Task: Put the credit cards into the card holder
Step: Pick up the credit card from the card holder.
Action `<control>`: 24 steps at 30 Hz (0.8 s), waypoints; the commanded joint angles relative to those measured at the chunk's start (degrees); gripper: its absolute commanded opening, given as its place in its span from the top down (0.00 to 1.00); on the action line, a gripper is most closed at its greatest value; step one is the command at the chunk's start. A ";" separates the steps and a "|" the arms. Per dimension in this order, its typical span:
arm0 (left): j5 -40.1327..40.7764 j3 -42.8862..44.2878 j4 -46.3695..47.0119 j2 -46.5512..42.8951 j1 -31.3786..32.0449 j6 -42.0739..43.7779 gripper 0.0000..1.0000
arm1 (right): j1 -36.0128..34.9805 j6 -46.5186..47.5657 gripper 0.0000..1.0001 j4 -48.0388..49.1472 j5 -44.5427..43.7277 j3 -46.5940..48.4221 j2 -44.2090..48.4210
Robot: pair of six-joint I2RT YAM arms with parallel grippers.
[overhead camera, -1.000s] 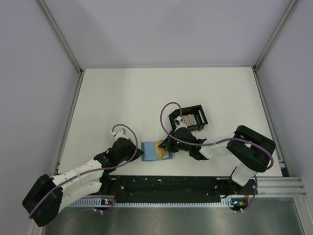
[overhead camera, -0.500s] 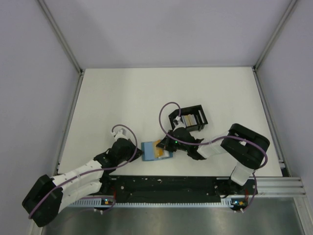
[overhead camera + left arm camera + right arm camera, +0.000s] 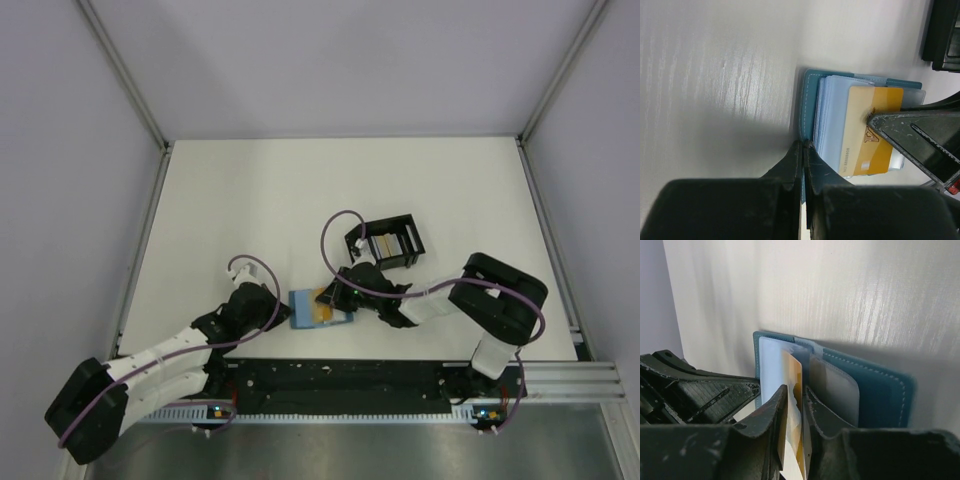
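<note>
Left arm [image 3: 165, 362] & right arm [image 3: 432, 306]: white mid links, black joint housings & black bases at near edge. Purple cable [image 3: 247, 266] loops above each wrist. Left gripper [image 3: 802, 148] & right gripper [image 3: 795, 396]: matte-black tapered fingers, edges scuffed w/ pale scratches.

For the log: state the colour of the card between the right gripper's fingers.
The card is orange-yellow; left wrist view shows it best.

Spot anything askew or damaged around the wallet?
Nothing stands out. The orange card, between the right gripper's slightly open fingers, lies square over the card holder; the left gripper clamps its edge.
</note>
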State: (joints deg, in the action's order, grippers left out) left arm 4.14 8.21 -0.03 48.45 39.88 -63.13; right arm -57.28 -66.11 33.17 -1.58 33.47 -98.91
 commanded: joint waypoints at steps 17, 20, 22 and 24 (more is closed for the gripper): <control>1.04 0.23 0.30 -1.25 0.46 0.64 1.00 | -0.82 10.21 0.71 -17.88 0.08 5.37 6.02; 1.13 0.23 0.30 -1.25 0.46 0.64 1.00 | -0.82 9.86 0.70 -17.26 1.41 5.90 5.05; 1.13 0.32 0.30 -1.16 0.46 0.73 1.00 | -0.91 9.77 0.69 -16.83 3.24 6.34 4.43; 1.13 0.32 0.30 -1.16 0.64 0.64 1.00 | -0.91 9.33 0.69 -15.60 3.95 6.34 4.00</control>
State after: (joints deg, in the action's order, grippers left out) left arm 4.19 8.23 -0.25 47.64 40.18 -63.07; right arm -57.34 -56.99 15.49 -0.75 37.74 -93.27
